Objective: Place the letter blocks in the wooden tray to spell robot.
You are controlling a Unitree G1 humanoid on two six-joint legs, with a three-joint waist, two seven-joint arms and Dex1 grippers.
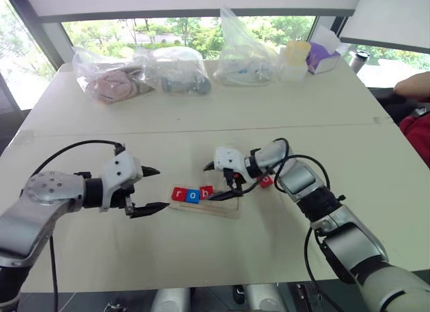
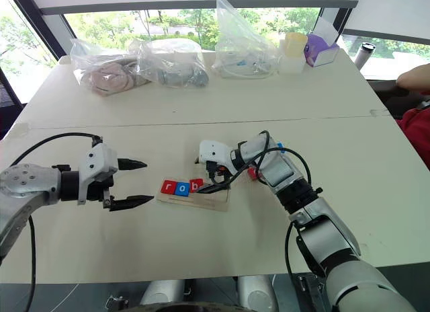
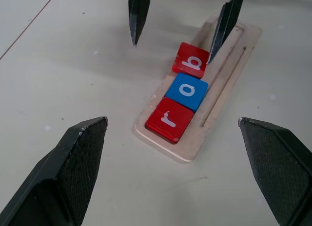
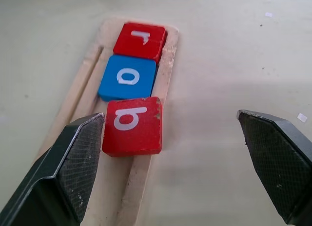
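Surface (image 1: 201, 258) is a pale, matte tabletop with a seam running across it beyond the wooden tray (image 1: 225, 209); big windows with greenery sit behind its far edge. Tray lies mid-surface, three letter blocks seated at its left end: red r (image 1: 179, 194), blue o (image 1: 193, 196), red b (image 1: 206, 191), touching in a row, b slightly skewed over the rim. Rest of the tray is bare wood. Another red block (image 1: 267, 181) lies on the surface just right of the tray, partly hidden by the right arm.

Left hand (image 1: 156, 189) hovers just left of the tray, fingers spread, pinching nothing. Right hand (image 1: 216, 184) sits over the tray's middle, fingers spread wide beside the b, gripping nothing.

Clear plastic bags (image 1: 175, 70), a pale cup (image 1: 296, 56) and a purple box (image 1: 322, 58) line the far edge, well apart from the tray. Person's arm (image 1: 413, 87) shows past the right edge. Open surface lies in front of and behind the tray.
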